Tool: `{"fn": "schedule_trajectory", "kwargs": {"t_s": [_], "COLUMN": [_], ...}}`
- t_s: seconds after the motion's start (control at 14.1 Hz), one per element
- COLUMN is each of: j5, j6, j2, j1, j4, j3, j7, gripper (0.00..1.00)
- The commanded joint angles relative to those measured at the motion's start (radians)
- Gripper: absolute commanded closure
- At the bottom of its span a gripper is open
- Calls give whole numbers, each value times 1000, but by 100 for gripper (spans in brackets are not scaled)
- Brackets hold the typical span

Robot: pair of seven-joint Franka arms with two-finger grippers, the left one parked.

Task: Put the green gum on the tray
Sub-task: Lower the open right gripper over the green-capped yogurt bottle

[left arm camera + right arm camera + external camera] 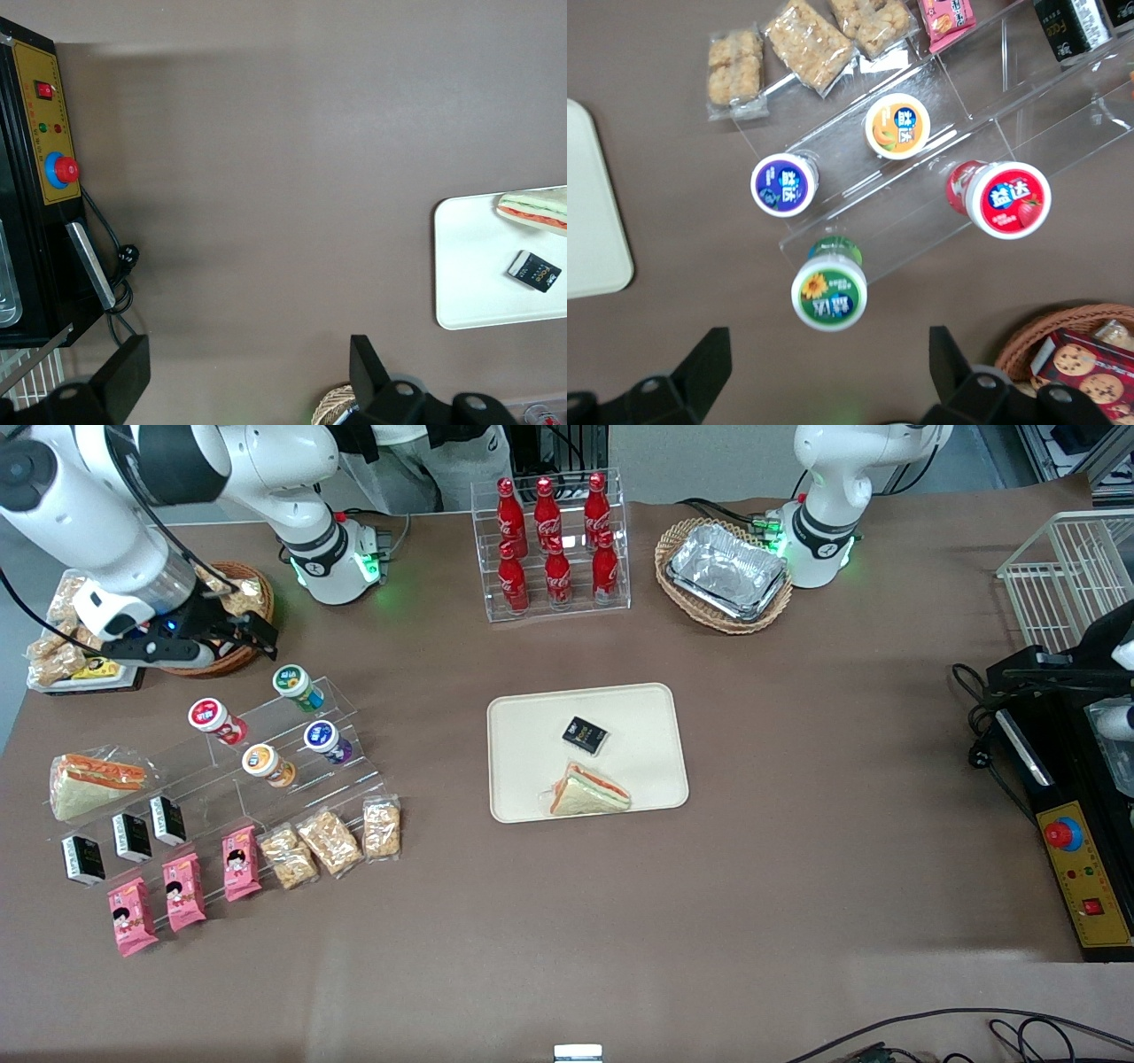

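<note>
The green gum [298,686] [829,292] is a small canister with a green body and a white lid with a green label. It stands on the top step of a clear acrylic riser [266,762], farther from the front camera than the other canisters. The cream tray [586,751] [592,221] lies flat at mid-table and holds a wrapped sandwich [589,791] and a small black packet [584,734]. My gripper [252,631] [830,365] is open and empty, above the table beside the riser's top step, close to the green gum and not touching it.
On the riser stand red [215,721], orange [267,765] and purple [327,741] canisters, with black packets, pink packs and cracker bags lower down. A wicker basket of snacks [239,611] sits under my arm. A cola bottle rack [551,545] and a basket with a foil tray [726,571] stand farther off.
</note>
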Motion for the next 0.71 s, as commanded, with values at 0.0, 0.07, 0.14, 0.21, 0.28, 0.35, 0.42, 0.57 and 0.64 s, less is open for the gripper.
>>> {"fn": "schedule_trajectory", "kwargs": {"t_s": [0.0,0.07,0.14,0.21,0.28,0.35,0.42,0.57,0.64], "j5": [18,18,18,18,18,22,32,32,32], "j6": [68,77,106,134,163,188,199,220,246], "j2": [39,41,38,36,35,35,39,44,42], "j1": [4,6,12,12,12,13,13,13,12], "j4": [-35,-54,-81,-110,-135,-147,-148,-161,-183], "j3": [-3,-3,-3,-3,-3,-3,-3,-3,-3], "j7": [31,31,31,31,32,40,43,43,43], "gripper": [0,0,0,0,0,0,0,0,1]}}
